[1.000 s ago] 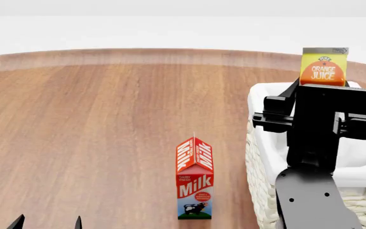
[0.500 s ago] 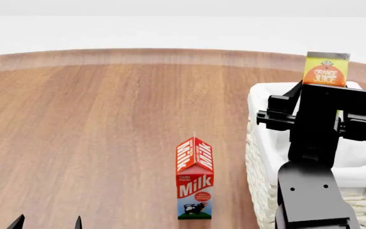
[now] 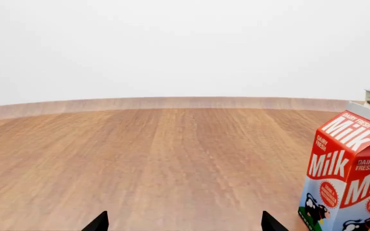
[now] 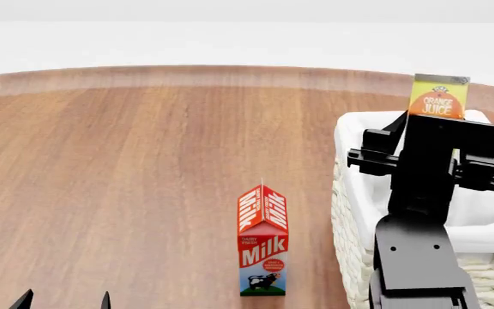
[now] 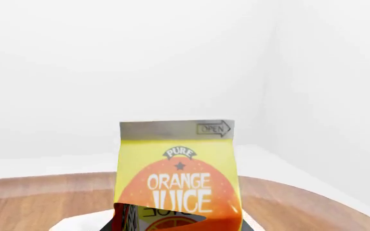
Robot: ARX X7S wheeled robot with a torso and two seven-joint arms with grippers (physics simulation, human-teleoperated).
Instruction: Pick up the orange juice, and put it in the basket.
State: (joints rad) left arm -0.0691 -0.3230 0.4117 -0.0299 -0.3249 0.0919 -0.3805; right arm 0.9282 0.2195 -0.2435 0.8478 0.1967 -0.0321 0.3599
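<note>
The orange juice carton (image 4: 439,98), yellow with an orange "ORANGE JUICE" panel, is held upright in my right gripper (image 4: 440,132) above the cream wicker basket (image 4: 354,193) with its white liner at the right. Only the carton's top shows above the black wrist in the head view. In the right wrist view the carton (image 5: 178,178) fills the centre, with the gripper (image 5: 172,222) shut around its lower part. My left gripper (image 4: 62,300) sits low at the front left, open and empty; its fingertips (image 3: 98,222) show in the left wrist view.
A red and white Milk carton (image 4: 262,239) stands upright on the round wooden table (image 4: 127,167), left of the basket; it also shows in the left wrist view (image 3: 349,175). The table's curved far edge runs across the back.
My right gripper with the orange juice has moved slightly right and lower, over the basket. The left gripper and the Milk carton have not moved.
</note>
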